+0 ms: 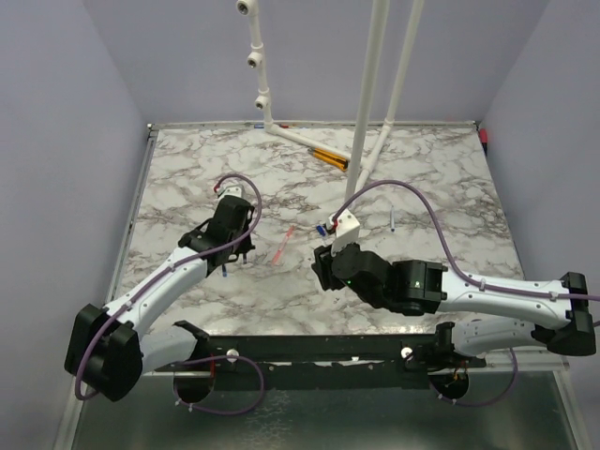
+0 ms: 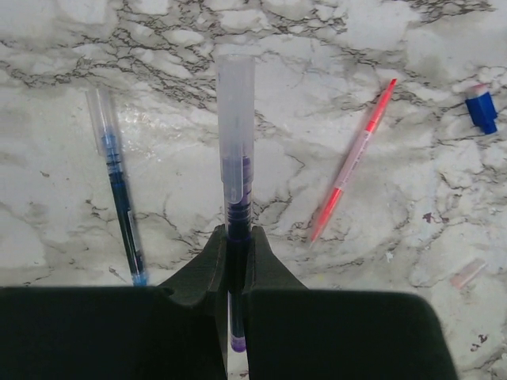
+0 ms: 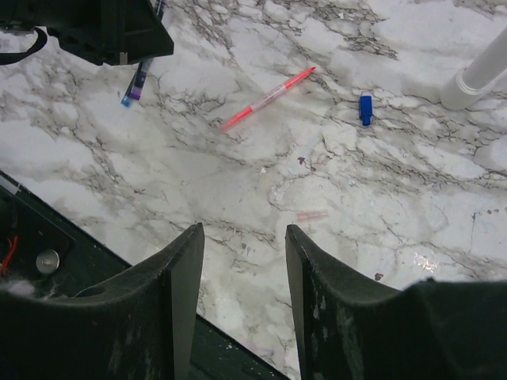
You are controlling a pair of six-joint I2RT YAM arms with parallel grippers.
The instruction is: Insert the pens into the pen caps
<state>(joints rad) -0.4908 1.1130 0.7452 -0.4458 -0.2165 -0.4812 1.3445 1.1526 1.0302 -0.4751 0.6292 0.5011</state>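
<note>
My left gripper (image 2: 238, 237) is shut on a dark pen (image 2: 237, 127) with a clear cap. It points away from the wrist, and its violet end hangs down below the fingers. A blue pen (image 2: 119, 198) lies on the marble just left of it. A pink-red pen (image 2: 352, 158) lies to the right, with a blue cap (image 2: 481, 109) and a pale pink cap (image 2: 467, 273) farther right. My right gripper (image 3: 242, 233) stands open and empty near the table's front edge. The pink cap (image 3: 310, 215) is just ahead of it, and the blue cap (image 3: 365, 109) and pink-red pen (image 3: 268, 98) are farther off.
White pipe legs (image 1: 361, 141) stand on the marble table (image 1: 450, 187) behind the right arm. Orange-and-black sticks (image 1: 328, 157) lie at the back. A dark rail (image 3: 47, 237) runs along the front edge beside the right gripper. Grey walls close in both sides.
</note>
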